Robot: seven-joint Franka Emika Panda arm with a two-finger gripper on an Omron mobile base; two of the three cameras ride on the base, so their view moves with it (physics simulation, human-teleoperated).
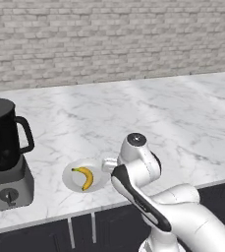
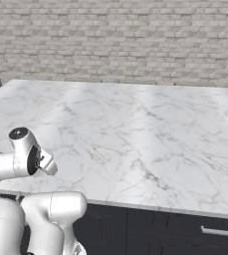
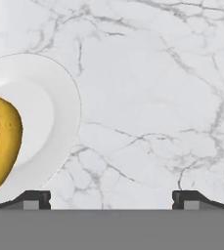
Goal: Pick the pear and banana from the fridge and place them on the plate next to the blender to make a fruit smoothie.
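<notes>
The banana [image 1: 85,177] lies flat on the plate [image 1: 70,181], its curve running across the white dish, and the plate sits on the marble counter [image 1: 148,118] just beside the blender [image 1: 6,152] — the spot the task names, so this half of the job looks done. In the hand view the banana [image 3: 3,141] fills the left part of the plate [image 3: 55,102], with nothing touching it. The gripper [image 3: 111,199] hangs above bare marble [image 3: 152,97] to one side of the plate, its two dark tips standing far apart and nothing between them — the jaws are wide and empty, which fits a fruit just let go and resting under its own weight. From the left base view the arm's wrist bends over close to the plate's rim, near the counter's front edge. The pear is not on the plate, so by my reading that fruit is yet to be fetched from the fridge. There is room left on the plate beside the banana, toward the blender side, though the pear being roundish, it could roll if set down on the rim's slope.
</notes>
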